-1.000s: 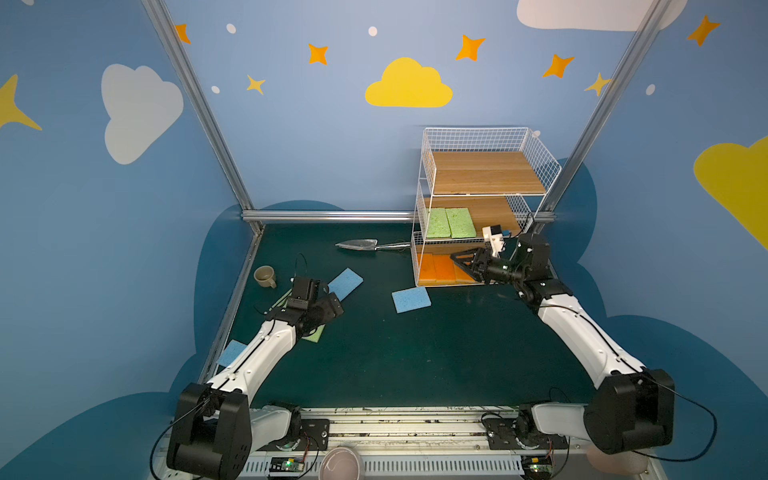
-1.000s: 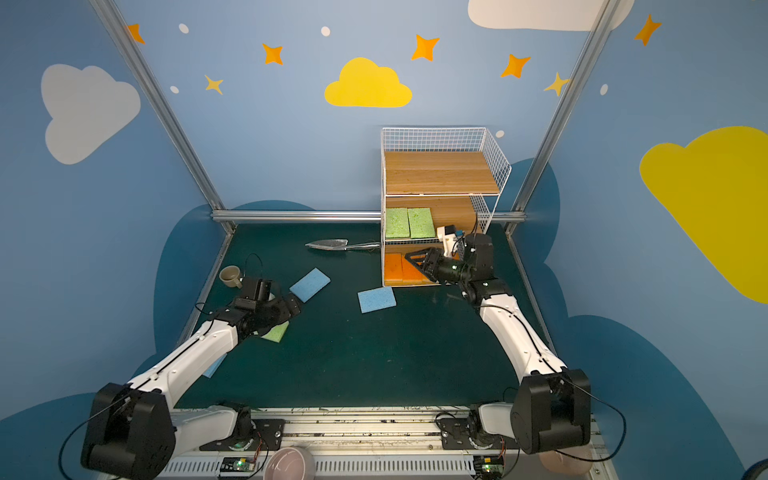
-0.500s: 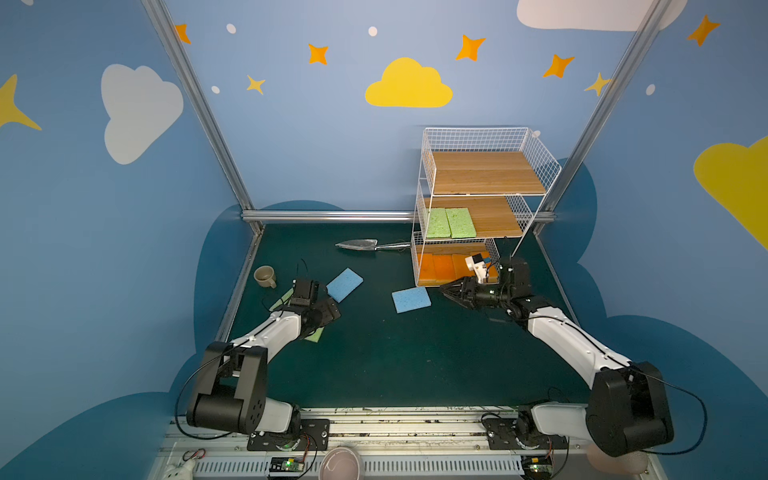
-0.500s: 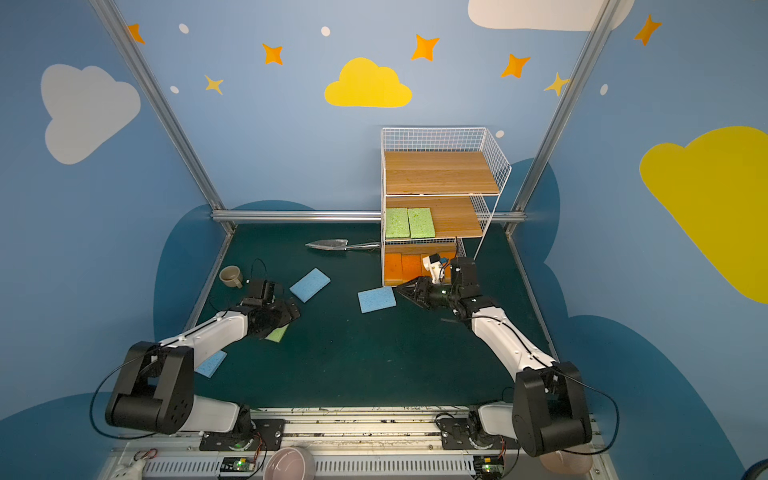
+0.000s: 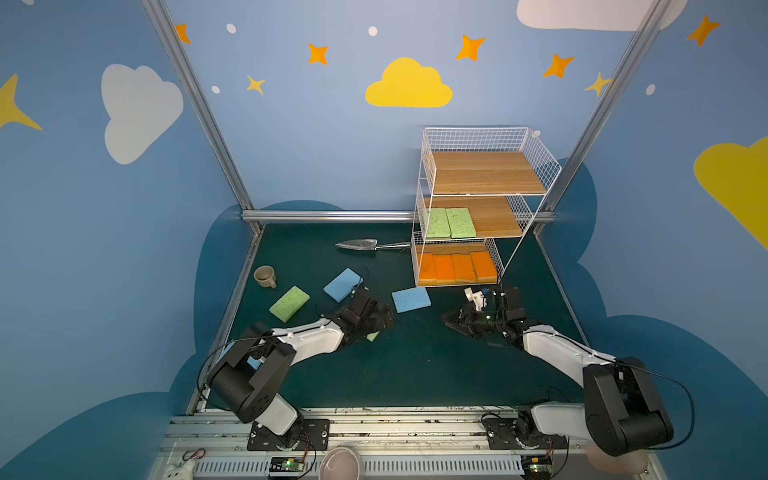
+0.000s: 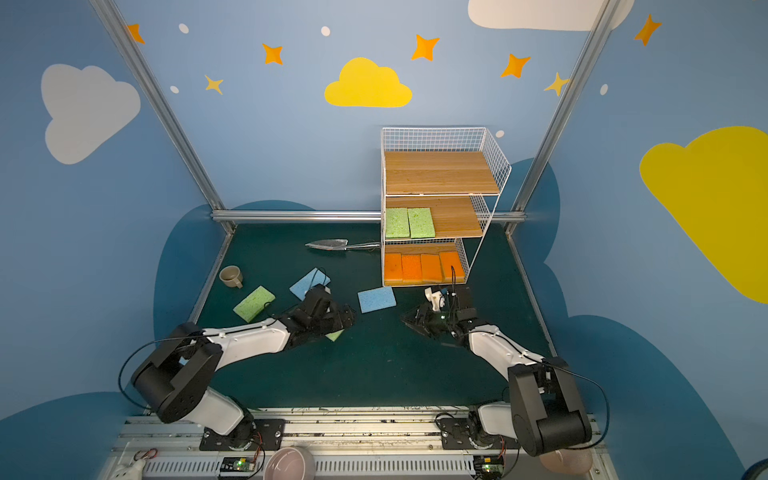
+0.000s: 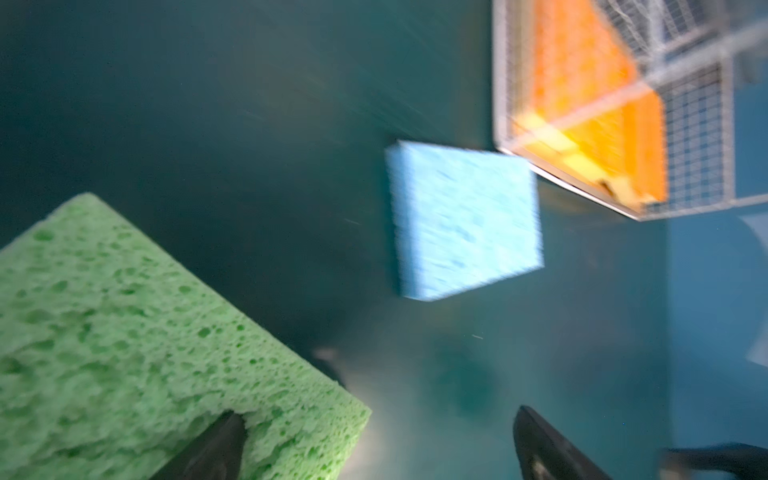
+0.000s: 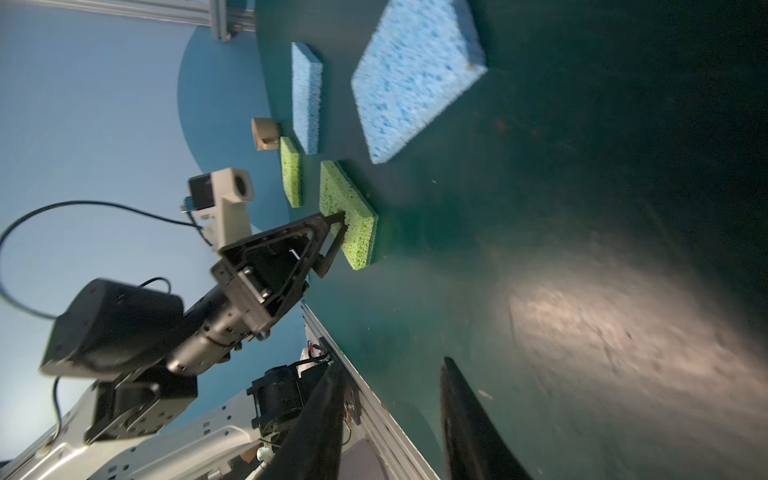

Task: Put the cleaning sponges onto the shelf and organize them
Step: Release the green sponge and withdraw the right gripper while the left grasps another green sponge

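My left gripper (image 7: 378, 415) gapes wide, one fingertip on a green sponge (image 7: 124, 332) (nothing gripped); right gripper (image 8: 392, 363) half-open, empty

Shelf (image 5: 486, 172) upright. Bottom tier: four orange sponges (image 5: 457, 268) side by side. Middle tier: two green sponges (image 5: 451, 222). Three blue sponges (image 5: 410, 299) and two loose green sponges (image 5: 289, 303) lie flat on mat (image 5: 415, 374).

green sponge (image 5: 372, 336) mostly hidden under left arm (image 5: 312, 338); shelf (image 7: 694, 133) motion-blurred

The right gripper (image 5: 446, 322) out of the shelf (image 5: 486, 172), left gripper (image 5: 382, 322) nearer centre.
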Tool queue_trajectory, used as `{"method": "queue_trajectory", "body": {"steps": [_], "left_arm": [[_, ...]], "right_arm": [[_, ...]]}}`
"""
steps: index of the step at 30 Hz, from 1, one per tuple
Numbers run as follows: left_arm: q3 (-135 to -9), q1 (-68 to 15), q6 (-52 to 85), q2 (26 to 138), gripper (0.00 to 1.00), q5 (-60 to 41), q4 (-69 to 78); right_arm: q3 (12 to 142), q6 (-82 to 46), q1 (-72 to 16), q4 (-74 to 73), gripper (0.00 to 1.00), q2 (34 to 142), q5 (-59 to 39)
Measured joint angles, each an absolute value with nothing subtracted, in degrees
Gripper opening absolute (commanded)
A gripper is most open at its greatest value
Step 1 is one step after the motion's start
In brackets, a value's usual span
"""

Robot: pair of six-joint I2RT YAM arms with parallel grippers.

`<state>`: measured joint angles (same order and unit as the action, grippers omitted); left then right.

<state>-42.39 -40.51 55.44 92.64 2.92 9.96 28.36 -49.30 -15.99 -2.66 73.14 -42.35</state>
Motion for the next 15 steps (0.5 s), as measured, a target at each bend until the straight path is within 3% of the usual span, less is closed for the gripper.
{"method": "queue_trajectory", "body": {"steps": [8,15], "left_arm": [[-51.0,-46.6,60.0,99.1,0.99,4.0,13.0],[-51.2,-46.6,55.9,90.3,0.99,6.3,9.6]], "right_arm": [[20.4,-56.1,-16.4,-2.6,0.46,58.4,-35.0],[17.1,-62.2,-21.3,-3.8,0.49,55.1,-29.0]]}}
